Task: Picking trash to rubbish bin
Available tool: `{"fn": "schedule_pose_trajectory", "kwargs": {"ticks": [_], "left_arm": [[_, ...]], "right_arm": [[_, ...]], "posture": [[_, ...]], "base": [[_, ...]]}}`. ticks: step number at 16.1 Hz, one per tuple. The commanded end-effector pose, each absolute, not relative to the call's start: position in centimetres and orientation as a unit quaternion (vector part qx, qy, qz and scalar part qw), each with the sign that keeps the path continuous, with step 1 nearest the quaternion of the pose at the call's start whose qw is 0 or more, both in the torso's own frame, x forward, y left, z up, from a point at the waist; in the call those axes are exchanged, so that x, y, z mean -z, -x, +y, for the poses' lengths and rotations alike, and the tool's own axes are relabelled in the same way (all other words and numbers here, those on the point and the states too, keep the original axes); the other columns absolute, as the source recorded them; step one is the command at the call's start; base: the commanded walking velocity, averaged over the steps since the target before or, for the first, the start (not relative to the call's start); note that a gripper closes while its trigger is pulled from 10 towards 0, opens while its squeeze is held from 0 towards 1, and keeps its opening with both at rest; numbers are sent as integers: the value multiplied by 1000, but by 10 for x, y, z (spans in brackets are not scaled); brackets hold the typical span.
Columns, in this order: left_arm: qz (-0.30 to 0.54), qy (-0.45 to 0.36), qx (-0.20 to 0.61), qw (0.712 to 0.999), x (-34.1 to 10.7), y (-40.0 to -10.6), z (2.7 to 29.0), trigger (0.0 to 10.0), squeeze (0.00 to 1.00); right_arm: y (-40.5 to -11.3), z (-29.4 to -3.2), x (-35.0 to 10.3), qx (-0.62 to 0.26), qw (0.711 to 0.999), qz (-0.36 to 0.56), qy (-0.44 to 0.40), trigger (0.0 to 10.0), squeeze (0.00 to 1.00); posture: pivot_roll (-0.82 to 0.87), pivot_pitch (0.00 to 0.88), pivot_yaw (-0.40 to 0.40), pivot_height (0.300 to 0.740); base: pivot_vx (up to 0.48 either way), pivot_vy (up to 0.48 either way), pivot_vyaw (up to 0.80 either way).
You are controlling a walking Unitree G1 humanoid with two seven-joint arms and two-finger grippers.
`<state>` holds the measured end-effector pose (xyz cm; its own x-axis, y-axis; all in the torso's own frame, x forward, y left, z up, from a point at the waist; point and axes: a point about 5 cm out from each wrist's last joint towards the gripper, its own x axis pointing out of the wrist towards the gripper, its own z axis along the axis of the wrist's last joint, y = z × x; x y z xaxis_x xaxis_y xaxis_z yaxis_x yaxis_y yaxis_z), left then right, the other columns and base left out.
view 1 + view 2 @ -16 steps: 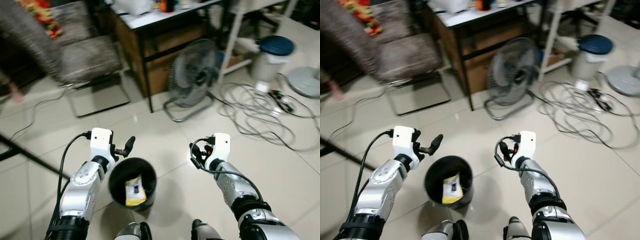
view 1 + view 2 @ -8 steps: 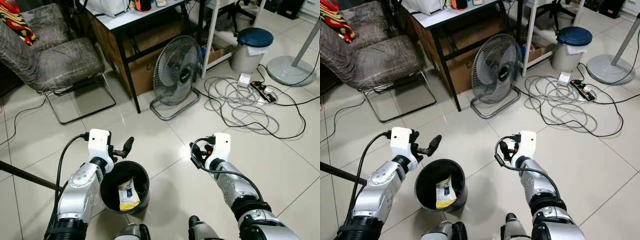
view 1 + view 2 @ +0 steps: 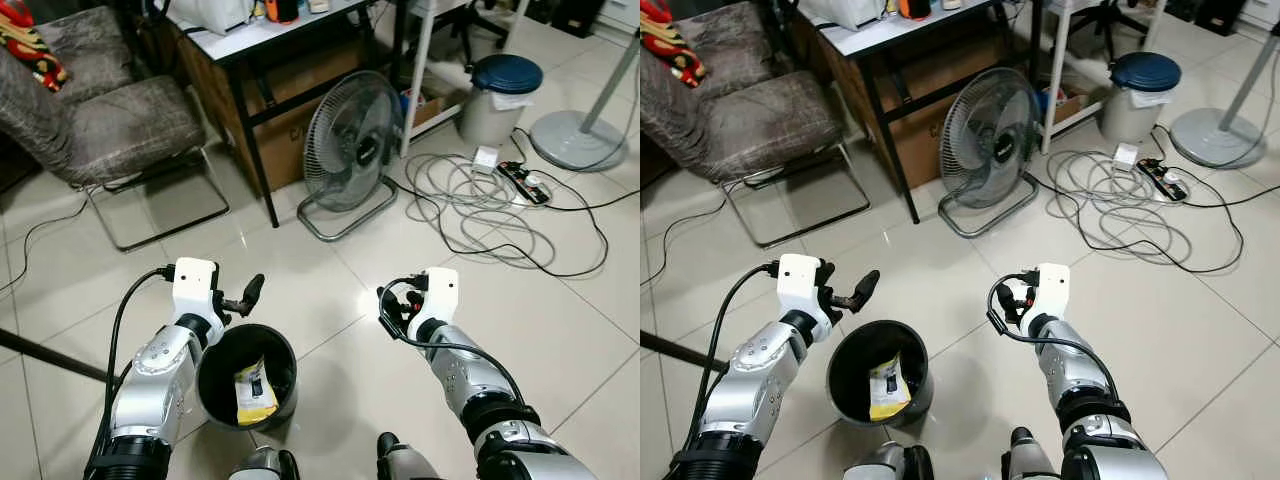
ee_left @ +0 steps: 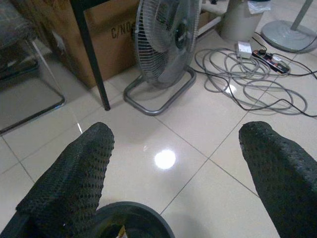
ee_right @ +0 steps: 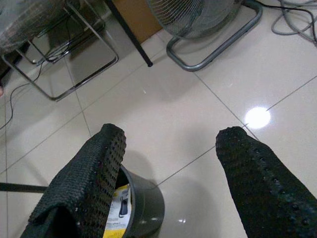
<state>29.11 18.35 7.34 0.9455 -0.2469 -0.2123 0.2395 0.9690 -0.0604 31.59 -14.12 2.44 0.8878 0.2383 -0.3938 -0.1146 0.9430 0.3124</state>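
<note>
Low in the frame, left of centre, we see the black rubbish bin [image 3: 247, 376] standing on the pale tiled floor [image 3: 560, 320] with a yellow packet of trash [image 3: 255, 390] lying inside it. Our left gripper [image 3: 243, 297] hangs just above the bin's upper rim with its fingers [image 4: 74, 173] spread apart and empty, and our right gripper [image 3: 392, 307] sits at centre right, its fingers [image 5: 86, 181] also parted and holding nothing. Higher up stand a floor fan [image 3: 350, 140], a grey chair [image 3: 110, 120] at upper left, and coiled cables [image 3: 480, 200] toward the right.

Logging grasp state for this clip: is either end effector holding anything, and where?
Nothing is held. Left end effector and right end effector are both open; the yellow packet lies in the black bin.
</note>
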Motion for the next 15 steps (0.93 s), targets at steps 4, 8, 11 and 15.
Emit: {"fn": "schedule_pose_trajectory", "kwargs": {"ticks": [4, 8, 11, 15], "left_arm": [[120, 17, 116, 986, -71, -289, 190, 10000, 0], [122, 16, 125, 985, -73, -294, 187, 10000, 0], [128, 2, 144, 981, -76, -298, 190, 10000, 0], [117, 2, 133, 984, -82, -303, 195, 10000, 0]], "right_arm": [[-314, -140, -21, -87, 959, 227, -147, 10000, 0], [-318, -142, -25, -80, 961, 219, -151, 10000, 0], [-316, -141, -23, -57, 960, 215, -167, 10000, 0], [-310, -134, -17, -64, 958, 221, -171, 10000, 0]], "posture": [[-65, 133, 141, 740], [-95, 152, 176, 740], [-98, 162, 213, 740], [-89, 149, 203, 740]], "base": [[0, 0, -767], [0, 0, -228], [0, 0, 0], [0, 0, 0]]}}
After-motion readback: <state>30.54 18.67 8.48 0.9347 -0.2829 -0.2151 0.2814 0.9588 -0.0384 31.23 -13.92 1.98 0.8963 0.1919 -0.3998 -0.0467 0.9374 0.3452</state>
